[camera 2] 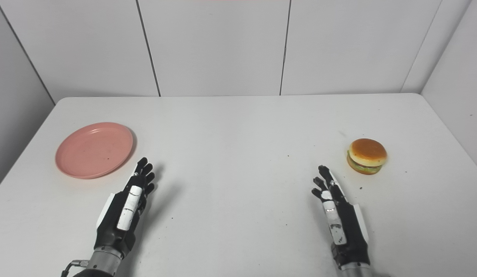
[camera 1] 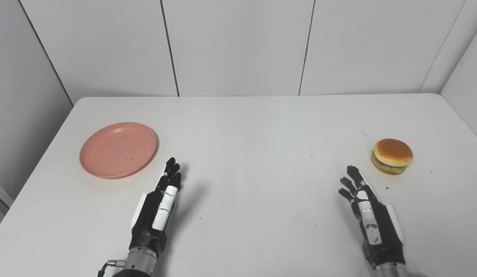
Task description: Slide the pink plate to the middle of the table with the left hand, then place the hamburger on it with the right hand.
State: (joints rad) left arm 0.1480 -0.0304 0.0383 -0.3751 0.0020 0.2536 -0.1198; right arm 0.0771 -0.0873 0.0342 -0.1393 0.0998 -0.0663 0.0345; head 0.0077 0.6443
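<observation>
A pink plate [camera 1: 118,149] lies flat on the white table [camera 1: 254,130] at the left. A hamburger [camera 1: 392,156] with a tan bun and green filling stands at the right. My left hand [camera 1: 159,206] is open and empty, fingers stretched forward, just right of and nearer than the plate, not touching it. My right hand [camera 1: 367,213] is open and empty, fingers stretched forward, a little left of and nearer than the hamburger, apart from it.
White wall panels [camera 1: 238,46] close off the table at the back, and walls stand near both its sides. Small dark specks dot the tabletop.
</observation>
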